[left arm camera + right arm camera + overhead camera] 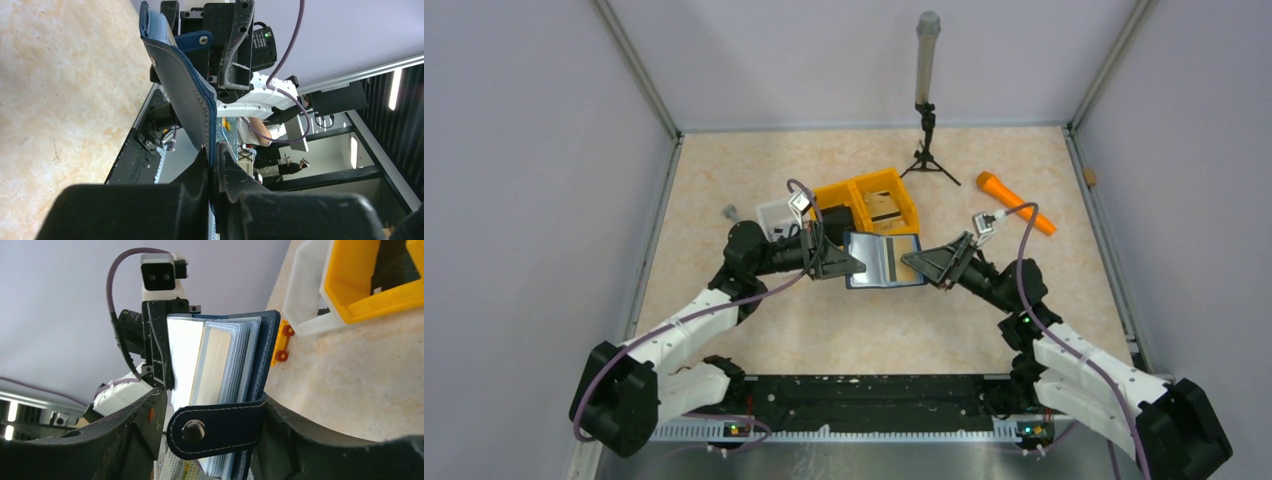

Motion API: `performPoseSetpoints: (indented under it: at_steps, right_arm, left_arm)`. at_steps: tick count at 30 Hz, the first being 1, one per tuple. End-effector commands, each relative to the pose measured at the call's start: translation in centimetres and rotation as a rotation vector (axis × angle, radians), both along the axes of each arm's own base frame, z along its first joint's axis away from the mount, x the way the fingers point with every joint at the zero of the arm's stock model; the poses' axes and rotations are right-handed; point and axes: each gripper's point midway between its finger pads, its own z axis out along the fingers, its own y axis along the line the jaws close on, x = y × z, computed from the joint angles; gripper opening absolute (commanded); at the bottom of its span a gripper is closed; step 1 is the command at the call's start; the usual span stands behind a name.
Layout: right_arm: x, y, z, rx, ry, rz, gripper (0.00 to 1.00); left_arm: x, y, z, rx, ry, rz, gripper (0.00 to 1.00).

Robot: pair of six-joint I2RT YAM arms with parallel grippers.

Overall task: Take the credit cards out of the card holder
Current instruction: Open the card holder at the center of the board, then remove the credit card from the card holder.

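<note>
The navy card holder (884, 260) is held open above the table between both arms. My left gripper (849, 265) is shut on its left cover; in the left wrist view the stitched navy cover (185, 95) runs down into the pinched jaws of the left gripper (215, 160). My right gripper (212, 400) stands open around the holder's other edge (265, 345). One finger touches the navy back. The other stands a little off the pale sleeves. The snap strap (220, 427) lies across the gap. A tan credit card (215, 360) shows inside a sleeve.
A yellow two-compartment bin (869, 200) and a white tray (774, 212) sit just behind the holder. A small orange block (281, 342) lies by the white tray. An orange tool (1014, 203) lies at the right. A black tripod with a grey tube (927, 100) stands at the back.
</note>
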Motion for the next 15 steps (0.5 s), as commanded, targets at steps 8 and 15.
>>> performPoseSetpoints:
  at_steps: [8, 15]
  right_arm:
    - [-1.5, 0.8, 3.6, 0.087, -0.12, 0.113, 0.32]
    - [-1.4, 0.6, 3.0, 0.061, -0.123, 0.096, 0.09]
  left_arm:
    - [-1.3, 0.2, 3.5, -0.08, -0.137, -0.061, 0.0]
    - [0.1, 1.3, 0.8, 0.094, -0.136, 0.021, 0.26]
